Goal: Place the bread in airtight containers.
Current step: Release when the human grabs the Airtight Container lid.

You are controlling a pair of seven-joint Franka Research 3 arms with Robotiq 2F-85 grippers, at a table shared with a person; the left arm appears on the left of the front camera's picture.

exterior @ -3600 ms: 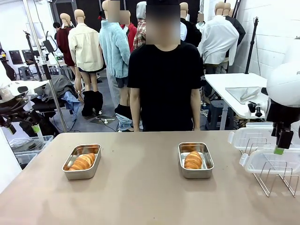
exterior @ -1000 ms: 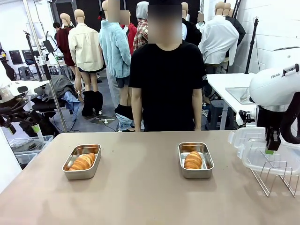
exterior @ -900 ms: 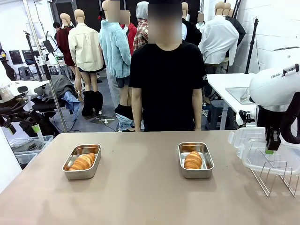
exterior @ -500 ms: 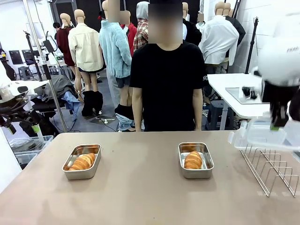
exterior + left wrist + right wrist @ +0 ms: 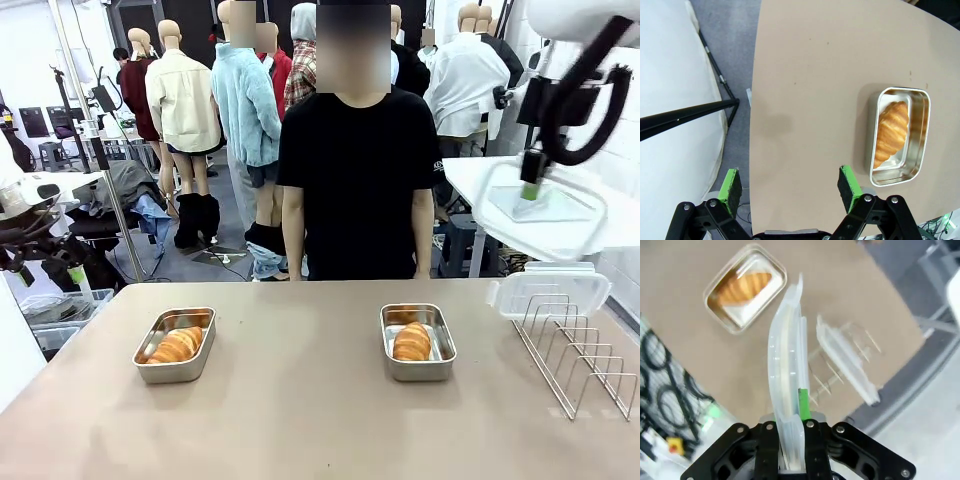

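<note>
Since the earlier front frames, our right end effector has risen from the wire rack at lower right to the upper right of the frame, carrying one clear lid. The pans, croissants and person have stayed put.

In the front view it is clamped on that lid's edge, high above the counter. A second lid rests on the rack's far end. The left pan holds one croissant. The right pan holds the other croissant.

In the left wrist view, our left end effector has its pads wide apart and holds nothing. It hovers over bare counter, with the left pan and its croissant at the frame's right.

The right wrist view is blurred. There the right end effector pinches the clear lid edge-on. The right pan and the other croissant sit at upper left, and the second lid lies right of centre.

We judge the lid light, thin, springy and slick. An edge pinch lets it flex and swing, so a firm hold on the stiff rim suits it. The croissants look soft and flaky, and they already lie in their pans.
</note>
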